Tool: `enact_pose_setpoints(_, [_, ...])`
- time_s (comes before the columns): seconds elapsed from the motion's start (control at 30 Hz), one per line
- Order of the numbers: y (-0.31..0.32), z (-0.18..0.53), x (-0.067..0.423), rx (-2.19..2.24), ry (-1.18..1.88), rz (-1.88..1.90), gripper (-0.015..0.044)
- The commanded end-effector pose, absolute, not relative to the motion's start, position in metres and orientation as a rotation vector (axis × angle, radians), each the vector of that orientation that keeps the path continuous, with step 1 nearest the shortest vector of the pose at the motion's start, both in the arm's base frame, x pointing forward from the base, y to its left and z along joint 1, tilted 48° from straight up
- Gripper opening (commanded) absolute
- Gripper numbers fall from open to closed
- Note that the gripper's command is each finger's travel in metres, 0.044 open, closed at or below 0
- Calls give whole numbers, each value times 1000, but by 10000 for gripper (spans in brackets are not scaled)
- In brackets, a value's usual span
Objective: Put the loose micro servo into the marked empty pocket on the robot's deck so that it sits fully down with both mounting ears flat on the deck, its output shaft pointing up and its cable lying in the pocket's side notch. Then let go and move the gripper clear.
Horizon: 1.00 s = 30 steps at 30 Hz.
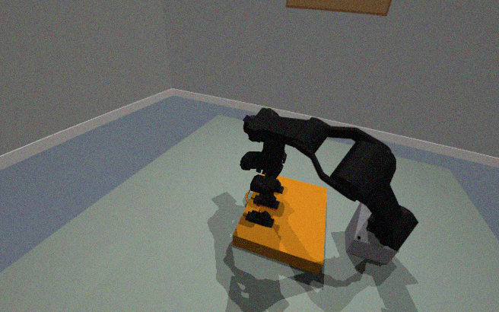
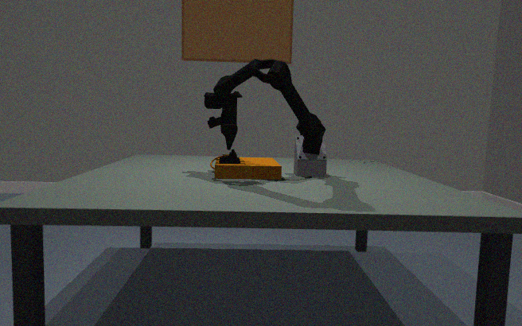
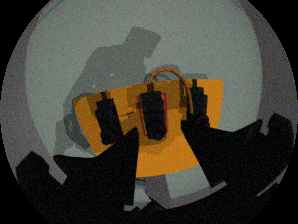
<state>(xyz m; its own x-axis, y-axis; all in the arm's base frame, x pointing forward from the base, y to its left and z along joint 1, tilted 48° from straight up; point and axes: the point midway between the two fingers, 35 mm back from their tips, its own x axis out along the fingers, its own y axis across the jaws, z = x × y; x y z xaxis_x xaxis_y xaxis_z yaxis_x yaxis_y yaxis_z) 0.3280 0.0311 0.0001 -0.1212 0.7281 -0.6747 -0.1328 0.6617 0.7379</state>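
with the jaws open and empty just above the micro servo (image 3: 152, 115) mid-frame on the orange deck (image 3: 166, 156), a skewed retreat could clip it and unseat its ears.

We find no text, label, brand, number or sign that we can read in any view. The orange deck (image 1: 300, 224), the servos (image 3: 152, 113) on it, the arm's grey base (image 1: 361, 243) and the orange wall panel (image 2: 237, 29) all show plain surfaces.
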Motion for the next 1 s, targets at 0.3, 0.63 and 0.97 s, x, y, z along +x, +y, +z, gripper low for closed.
enact_pose_setpoints(0.3, [-31,39,238,510,1532,792,440])
enact_pose_setpoints(0.63, [-55,61,244,515,1531,786,440])
enact_pose_setpoints(0.97, [-65,72,245,518,1530,784,440])
